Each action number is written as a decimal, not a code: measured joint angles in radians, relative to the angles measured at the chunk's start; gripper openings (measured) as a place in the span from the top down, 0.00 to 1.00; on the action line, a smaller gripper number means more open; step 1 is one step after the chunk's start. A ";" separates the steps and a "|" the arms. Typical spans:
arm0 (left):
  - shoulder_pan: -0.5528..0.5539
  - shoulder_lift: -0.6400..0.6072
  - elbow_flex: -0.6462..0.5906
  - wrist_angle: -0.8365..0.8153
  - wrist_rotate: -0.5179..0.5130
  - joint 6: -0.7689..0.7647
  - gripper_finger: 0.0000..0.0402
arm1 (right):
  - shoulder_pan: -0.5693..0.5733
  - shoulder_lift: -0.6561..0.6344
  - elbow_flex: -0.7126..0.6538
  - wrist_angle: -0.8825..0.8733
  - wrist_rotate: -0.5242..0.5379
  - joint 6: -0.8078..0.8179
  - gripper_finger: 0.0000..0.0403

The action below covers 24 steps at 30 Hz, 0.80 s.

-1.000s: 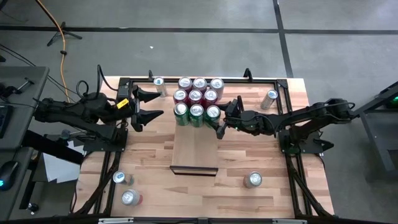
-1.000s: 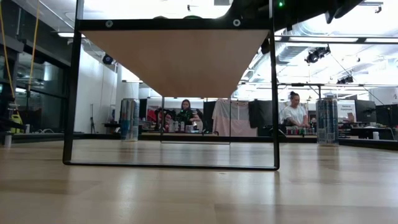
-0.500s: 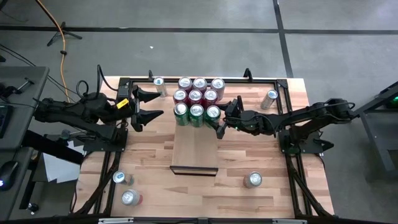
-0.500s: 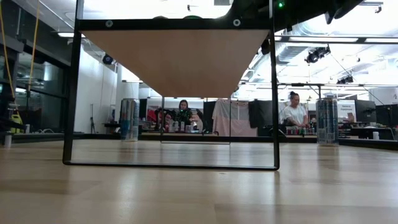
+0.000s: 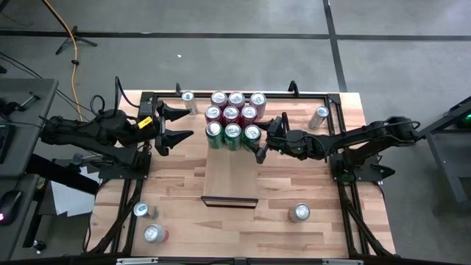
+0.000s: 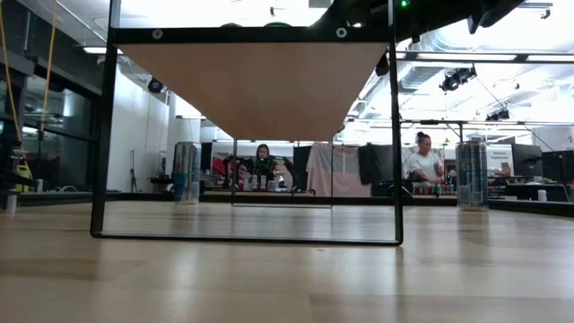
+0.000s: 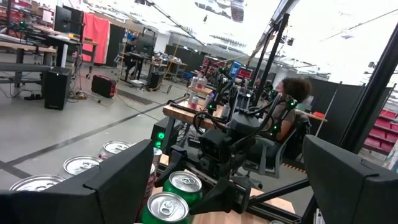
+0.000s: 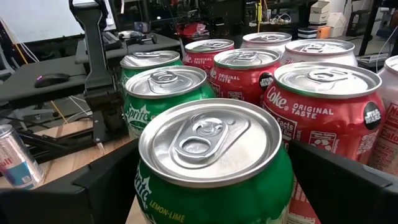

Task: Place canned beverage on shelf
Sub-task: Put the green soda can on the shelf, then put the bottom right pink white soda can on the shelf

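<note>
The shelf [image 5: 229, 177] is a pale board raised on a dark frame at the table's middle; the low view shows its underside [image 6: 251, 81]. Several red and green cans stand upright on its far part. My right gripper [image 5: 260, 140] is open. Its fingers stand on either side of the green can [image 8: 211, 162] at the right end of the nearest row [image 5: 252, 132], and no touch shows. My left gripper [image 5: 188, 124] hangs open with nothing between its fingers, left of the shelf, above the table.
Loose cans are spread over the table: one at the far left [image 5: 189, 96], one by the right edge [image 5: 320, 116], one near right [image 5: 298, 213] and two near left [image 5: 141, 210]. The near half of the shelf is bare. People sit in the room beyond.
</note>
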 joint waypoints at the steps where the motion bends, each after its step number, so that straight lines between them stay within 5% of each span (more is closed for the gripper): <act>1: 0.000 0.000 0.000 0.000 0.000 0.000 0.15 | 0.000 0.000 0.000 0.001 0.000 0.000 0.06; 24: 0.000 0.000 0.000 -0.001 0.000 0.000 0.15 | 0.000 -0.122 0.000 -0.001 -0.006 -0.070 0.05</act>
